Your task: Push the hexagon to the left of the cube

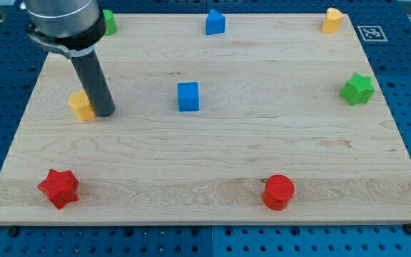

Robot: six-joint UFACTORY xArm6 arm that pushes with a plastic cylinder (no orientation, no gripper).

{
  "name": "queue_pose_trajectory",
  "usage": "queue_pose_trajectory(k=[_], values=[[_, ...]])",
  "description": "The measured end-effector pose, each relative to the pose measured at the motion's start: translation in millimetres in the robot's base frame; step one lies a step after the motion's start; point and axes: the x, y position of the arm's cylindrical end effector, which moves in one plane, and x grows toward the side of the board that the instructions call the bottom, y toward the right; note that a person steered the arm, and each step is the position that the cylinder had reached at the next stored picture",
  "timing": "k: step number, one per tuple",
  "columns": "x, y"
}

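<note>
A yellow hexagon block (81, 106) lies near the board's left side. A blue cube (188, 96) sits near the middle, well to the right of the hexagon. My tip (104, 113) is down on the board, touching or nearly touching the hexagon's right side, between the hexagon and the cube. The rod rises up and left to the arm's grey body at the view's top left.
A red star (58, 188) lies bottom left and a red cylinder (278, 191) bottom centre-right. A green star (357, 88) is at the right. A blue house-shaped block (215, 22), a yellow block (332, 20) and a partly hidden green block (109, 21) line the top edge.
</note>
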Motion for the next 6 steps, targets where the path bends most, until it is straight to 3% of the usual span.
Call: queue_pose_trajectory(k=[1, 3, 4, 6], values=[[36, 3], [25, -60], [22, -27], [8, -25]])
